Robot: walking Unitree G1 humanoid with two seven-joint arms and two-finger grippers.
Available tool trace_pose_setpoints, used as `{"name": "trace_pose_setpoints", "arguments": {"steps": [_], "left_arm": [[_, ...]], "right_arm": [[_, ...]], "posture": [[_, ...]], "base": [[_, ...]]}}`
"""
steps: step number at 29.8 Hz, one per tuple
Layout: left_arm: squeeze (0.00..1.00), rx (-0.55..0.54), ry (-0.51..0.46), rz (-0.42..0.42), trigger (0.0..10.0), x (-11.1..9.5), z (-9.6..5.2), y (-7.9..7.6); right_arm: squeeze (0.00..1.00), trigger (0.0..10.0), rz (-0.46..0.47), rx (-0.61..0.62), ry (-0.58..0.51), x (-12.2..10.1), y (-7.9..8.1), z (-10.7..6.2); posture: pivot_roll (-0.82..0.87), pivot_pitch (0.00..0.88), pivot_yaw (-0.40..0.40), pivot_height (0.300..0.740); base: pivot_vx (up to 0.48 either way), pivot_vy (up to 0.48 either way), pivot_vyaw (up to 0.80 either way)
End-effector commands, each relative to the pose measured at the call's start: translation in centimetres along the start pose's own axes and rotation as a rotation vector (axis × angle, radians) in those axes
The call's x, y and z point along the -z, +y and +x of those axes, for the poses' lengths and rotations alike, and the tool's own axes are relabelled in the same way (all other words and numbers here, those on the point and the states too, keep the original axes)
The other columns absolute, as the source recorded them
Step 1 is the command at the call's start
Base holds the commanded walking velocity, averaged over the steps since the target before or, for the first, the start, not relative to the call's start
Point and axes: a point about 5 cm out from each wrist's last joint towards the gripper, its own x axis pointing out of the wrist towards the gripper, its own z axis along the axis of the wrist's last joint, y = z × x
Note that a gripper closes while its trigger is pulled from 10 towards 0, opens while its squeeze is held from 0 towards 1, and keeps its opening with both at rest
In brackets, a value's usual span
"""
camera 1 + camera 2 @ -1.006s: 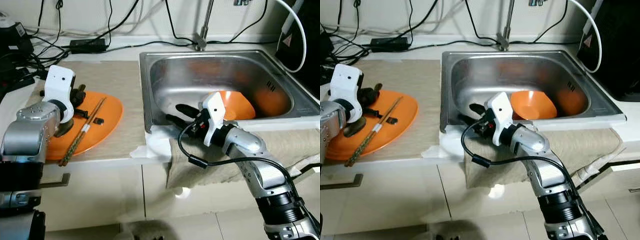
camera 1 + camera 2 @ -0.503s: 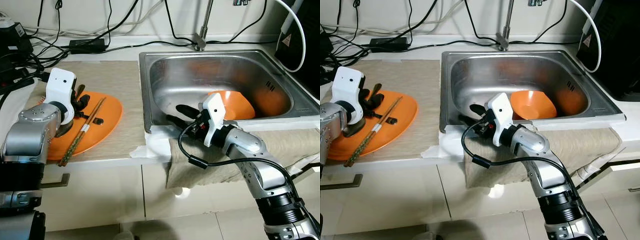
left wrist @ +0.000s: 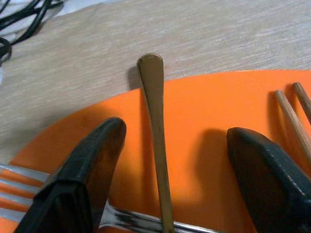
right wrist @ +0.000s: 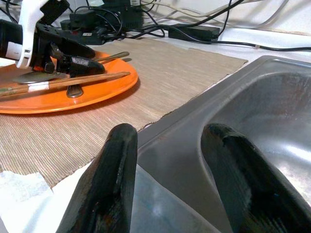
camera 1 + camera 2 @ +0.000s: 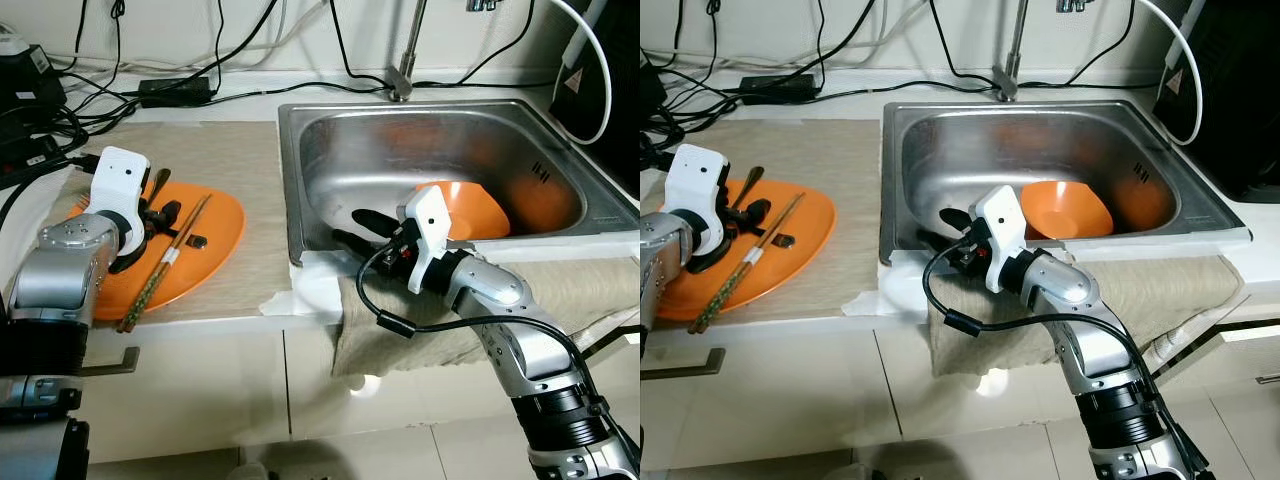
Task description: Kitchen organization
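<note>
Since a second ago the left gripper (image 5: 160,212) has slid back toward the near-left part of the orange plate (image 5: 215,245), uncovering the bronze spoon handle (image 5: 159,181) that points past the plate's far rim, while the right arm has not shifted. Largest in view, the steel sink (image 5: 330,150) holds an orange bowl (image 5: 480,208) against its near wall; the bowl's near side is hidden behind the right gripper's white wrist housing, and an orange glow on the sink's right wall looks like a reflection, though that is hard to settle. A beige woven mat (image 5: 235,160) lies under the plate, and a crumpled cloth (image 5: 590,285) hangs over the counter edge, partly covered by the right forearm. On the plate lie a pair of wooden chopsticks (image 5: 165,262) bound by a white band, and a small dark object just beside them, too small to name. The left wrist view adds silver fork tines (image 3: 14,177), cut off at the frame edge, and the fork's handle crossing beneath the spoon handle, with the left fingers (image 3: 92,165) spread wide on either side of it, touching nothing. The right gripper (image 5: 352,228) hovers over the sink's near-left corner, fingers apart and empty.
</note>
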Motion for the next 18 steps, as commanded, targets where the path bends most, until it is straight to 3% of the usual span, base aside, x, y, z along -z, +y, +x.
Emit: {"name": "trace_pose_setpoints", "arguments": {"steps": [1,13,14,18], "left_arm": [[0.00,0.002,-0.007,-0.001,10.0,-0.5,0.2,0.1],[0.00,0.028,0.061,-0.088,10.0,0.8,0.6,0.4],[0.00,0.028,0.064,-0.087,0.0,0.9,0.6,0.5],[0.00,0.040,0.065,-0.077,0.0,1.1,0.5,0.3]], "right_arm": [[0.00,10.0,-0.008,0.012,-0.008,-0.4,0.0,-0.2],[0.00,10.0,-0.010,0.013,-0.005,-0.3,0.0,-0.3],[0.00,10.0,-0.011,0.012,-0.004,-0.3,0.0,-0.3],[0.00,10.0,-0.014,0.011,-0.003,-0.4,-0.1,-0.3]], "posture": [[0.08,0.032,0.004,0.740],[0.08,0.029,0.006,0.740],[0.08,0.028,0.006,0.740],[0.08,0.025,0.004,0.740]], "base": [[0.000,0.000,0.00],[0.000,0.000,0.00],[0.000,0.000,0.00],[0.000,0.000,0.00]]}}
